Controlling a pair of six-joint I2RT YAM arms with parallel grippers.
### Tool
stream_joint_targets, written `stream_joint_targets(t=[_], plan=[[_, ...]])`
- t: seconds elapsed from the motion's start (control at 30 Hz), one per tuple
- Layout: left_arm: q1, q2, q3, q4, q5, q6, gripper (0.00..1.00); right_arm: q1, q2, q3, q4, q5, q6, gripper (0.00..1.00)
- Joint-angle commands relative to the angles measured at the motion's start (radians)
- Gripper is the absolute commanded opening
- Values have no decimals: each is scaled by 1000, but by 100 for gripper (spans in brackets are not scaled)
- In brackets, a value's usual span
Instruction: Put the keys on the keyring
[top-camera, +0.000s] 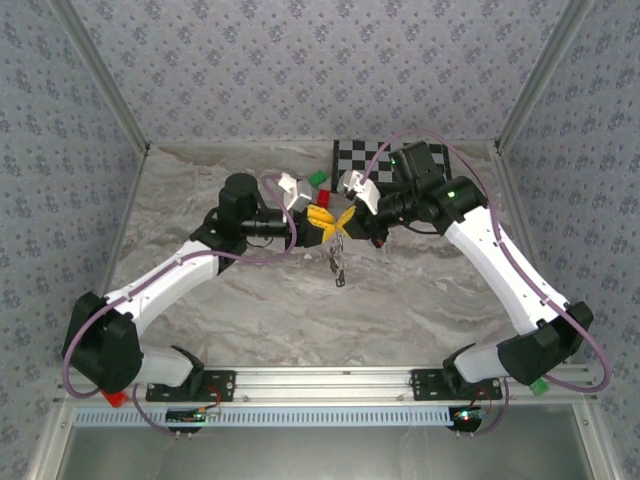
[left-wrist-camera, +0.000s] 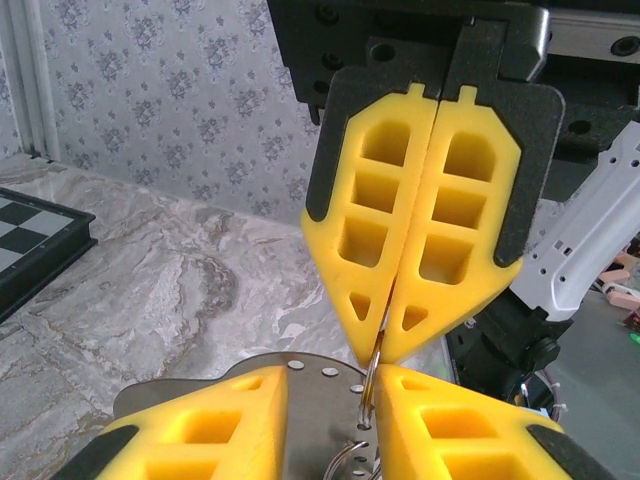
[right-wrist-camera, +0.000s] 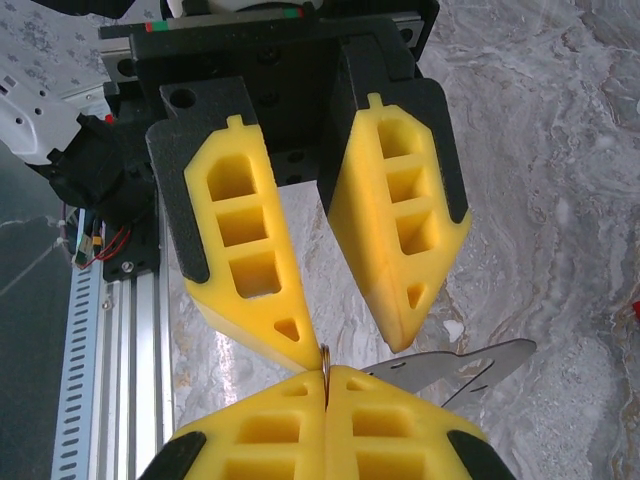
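The two end effectors meet tip to tip above the middle of the tabletop (top-camera: 430, 300). The right end effector (right-wrist-camera: 325, 375) is clenched, its yellow pads pressed flat together and pinching the keyring (left-wrist-camera: 371, 378) at their very tips. The ring runs down from that pinch into the gap of the left end effector (left-wrist-camera: 335, 385), which is released, its pads standing apart. A flat metal plate (left-wrist-camera: 310, 400) with small holes lies across that gap (whether either pad bears on it I cannot tell). From overhead, the keys (top-camera: 339, 265) dangle just below the meeting tips.
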Motion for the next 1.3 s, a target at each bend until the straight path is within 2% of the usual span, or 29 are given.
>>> stream_joint_targets(t=[0.0,0.2,0.4,0.7,0.77,0.87,1.0,1.07,1.17,1.27], plan=[[-3,11,27,13,40,-3,29,2,-24,2,37,-50,13,0],[-15,11,27,31,35,-3,28,15,-13,5,27,-49,7,0],[-26,15,28,42,31,-1,23,26,-8,5,26,-49,3,0],[-44,21,27,72,8,-17,26,50,10,10,22,-47,0,0],[-48,26,28,67,12,-14,21,53,12,9,25,-47,2,0],[-49,28,25,66,12,-10,2,53,10,8,27,-49,7,0],[-49,16,12,83,-4,-16,0,44,-9,0,38,-50,19,0],[-44,4,-5,124,-18,-38,0,32,-31,-22,68,-27,45,14],[-34,-8,-34,202,-36,-88,0,0,-90,-83,133,-13,79,25],[-26,-22,-57,270,-56,-136,0,-42,-169,-178,242,-16,135,30]])
